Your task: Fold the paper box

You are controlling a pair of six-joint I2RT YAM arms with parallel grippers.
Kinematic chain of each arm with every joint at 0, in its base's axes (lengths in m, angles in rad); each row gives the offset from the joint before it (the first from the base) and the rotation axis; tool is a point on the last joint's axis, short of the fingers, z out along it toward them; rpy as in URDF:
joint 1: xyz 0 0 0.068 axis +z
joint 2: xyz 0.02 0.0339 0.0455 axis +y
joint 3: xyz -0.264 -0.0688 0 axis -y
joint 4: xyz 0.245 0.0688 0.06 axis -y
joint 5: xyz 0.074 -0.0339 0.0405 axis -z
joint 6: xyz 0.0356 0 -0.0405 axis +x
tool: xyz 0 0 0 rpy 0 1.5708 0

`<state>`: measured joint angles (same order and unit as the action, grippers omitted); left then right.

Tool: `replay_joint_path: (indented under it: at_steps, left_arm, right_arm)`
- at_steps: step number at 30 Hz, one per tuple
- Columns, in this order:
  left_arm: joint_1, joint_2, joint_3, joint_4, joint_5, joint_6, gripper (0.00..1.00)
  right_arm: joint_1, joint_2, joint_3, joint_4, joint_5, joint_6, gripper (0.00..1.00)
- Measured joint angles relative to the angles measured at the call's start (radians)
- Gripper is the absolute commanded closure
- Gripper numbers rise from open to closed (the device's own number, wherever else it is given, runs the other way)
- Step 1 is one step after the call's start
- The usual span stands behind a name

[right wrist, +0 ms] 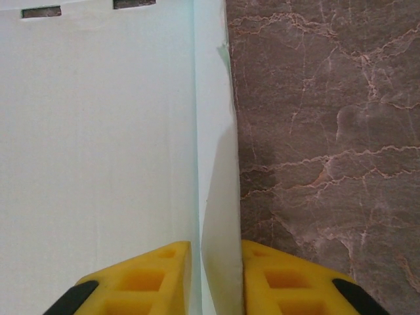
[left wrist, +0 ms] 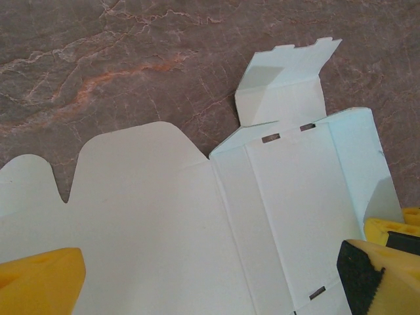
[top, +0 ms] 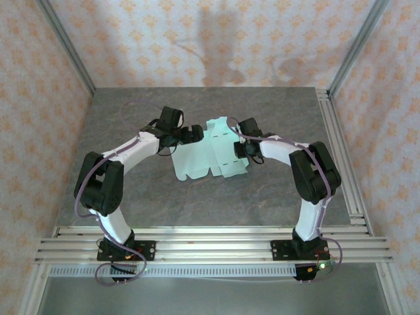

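The paper box (top: pixel 211 156) lies unfolded on the dark marbled table as a pale mint flat cutout with rounded flaps. My left gripper (top: pixel 191 134) hovers over its left part, open wide, with the yellow fingertips (left wrist: pixel 39 279) far apart above the card (left wrist: pixel 164 216). At the cutout's right edge, my right gripper (top: pixel 241 146) straddles a raised side flap (right wrist: pixel 222 216). Its jaws (right wrist: pixel 216 269) are slightly open: the right finger touches the flap, and a thin gap shows on the left. The far end flap (left wrist: pixel 282 85) stands partly folded up.
Aluminium rails (top: pixel 210 239) run along the near edge and another rail (top: pixel 341 151) along the right side. Patterned walls close in the back and both sides. Bare table (top: pixel 216 197) lies in front of the cutout.
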<state>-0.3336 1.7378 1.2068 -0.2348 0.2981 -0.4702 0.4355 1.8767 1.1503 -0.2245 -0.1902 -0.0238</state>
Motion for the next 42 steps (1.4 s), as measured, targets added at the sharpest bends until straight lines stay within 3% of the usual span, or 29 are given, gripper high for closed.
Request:
replay_joint_path:
  at_steps: [10, 17, 25, 31, 42]
  left_arm:
    - [0.0, 0.0, 0.0, 0.0, 0.0, 0.0, 0.0]
    - [0.0, 0.0, 0.0, 0.0, 0.0, 0.001, 0.0]
    - [0.0, 0.0, 0.0, 0.0, 0.0, 0.001, 0.0]
    - [0.0, 0.0, 0.0, 0.0, 0.001, 0.0, 0.0]
    - [0.002, -0.006, -0.024, 0.008, 0.0, 0.0, 0.0]
  right_arm:
    - [0.0, 0.0, 0.018, 0.0, 0.002, -0.008, 0.73]
    - [0.0, 0.014, 0.034, -0.001, 0.003, -0.019, 0.81]
    - [0.0, 0.015, 0.034, -0.014, 0.003, -0.034, 0.82]
    - [0.0, 0.019, 0.044, -0.026, -0.001, -0.043, 1.0]
    - [0.006, 0.009, 0.048, -0.044, 0.047, -0.1, 1.0]
